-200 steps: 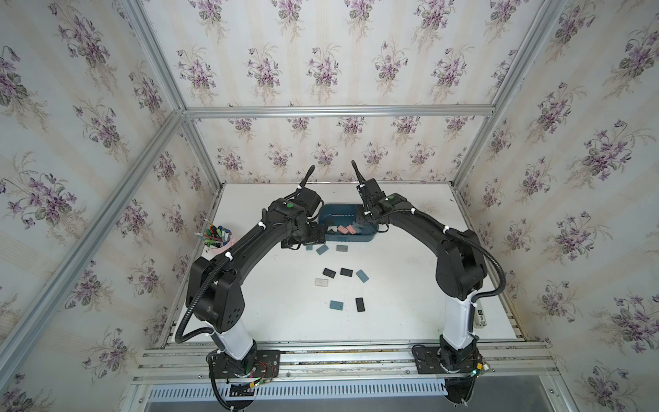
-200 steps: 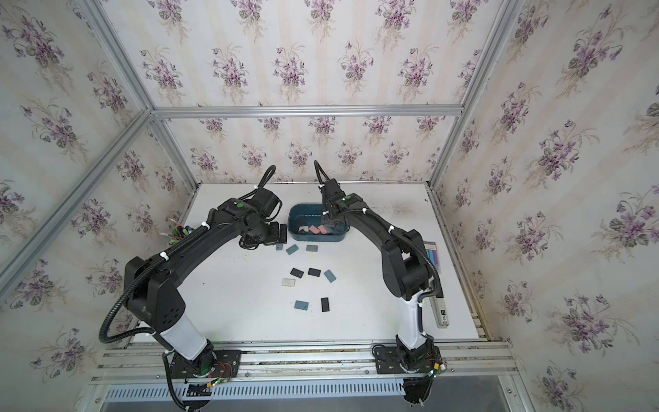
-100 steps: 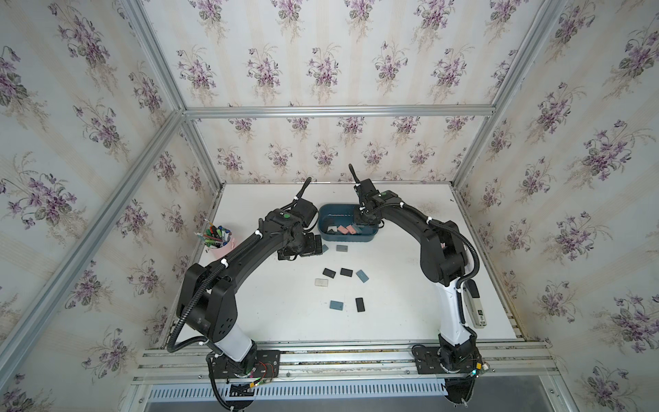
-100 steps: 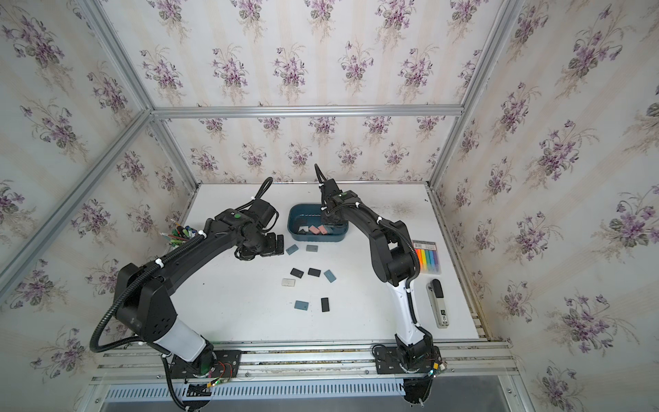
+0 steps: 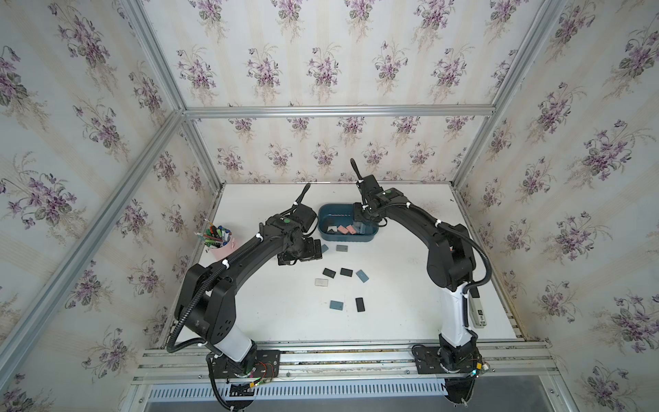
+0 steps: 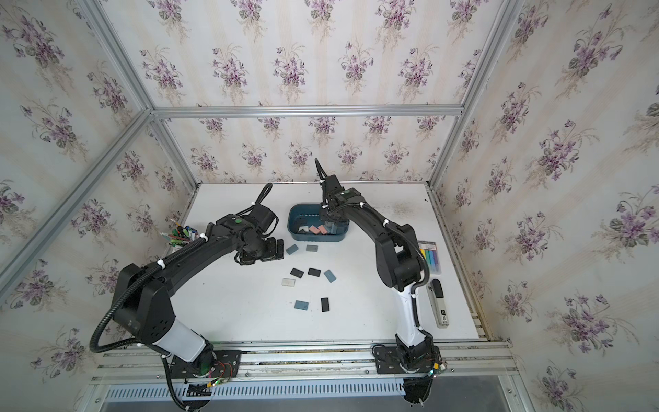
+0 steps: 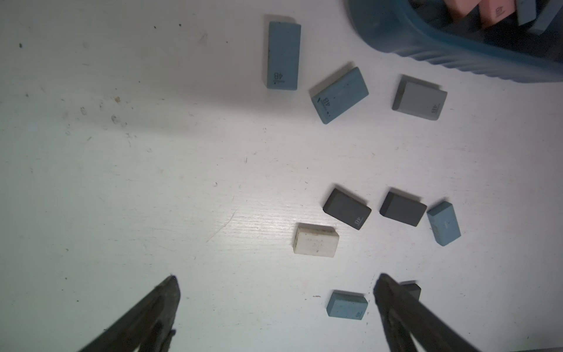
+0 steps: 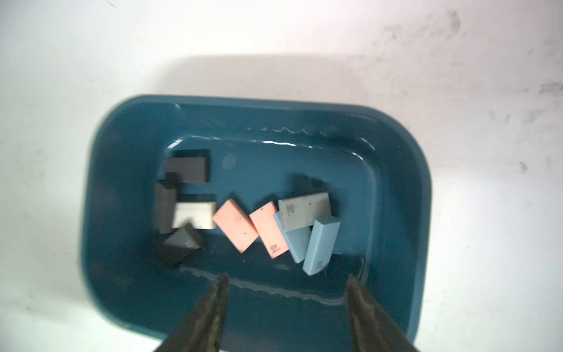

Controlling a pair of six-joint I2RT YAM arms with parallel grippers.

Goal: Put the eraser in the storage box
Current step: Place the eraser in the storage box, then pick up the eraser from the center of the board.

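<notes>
The teal storage box (image 5: 342, 239) (image 6: 313, 240) (image 8: 128, 128) stands at the back middle of the white table. It holds several erasers: two pink ones (image 8: 235, 225), grey, black, white, and a light blue one (image 8: 321, 245) leaning just ahead of my right fingertips. My right gripper (image 8: 288, 279) (image 5: 361, 224) hangs open over the box, nothing between its fingers. Several more erasers lie on the table in front of the box, among them a white one (image 7: 316, 243) (image 5: 322, 282) and a blue one (image 7: 346, 304). My left gripper (image 7: 276, 277) (image 5: 310, 249) is wide open and empty above the table, left of them.
A pink pen cup (image 5: 223, 246) stands at the table's left edge. A pack of coloured markers (image 6: 431, 257) and a black and white device (image 6: 439, 303) lie along the right edge, behind my right arm.
My right gripper's jaws have spread open over the storage box. My left gripper has drawn back a little from the box toward the front.
</notes>
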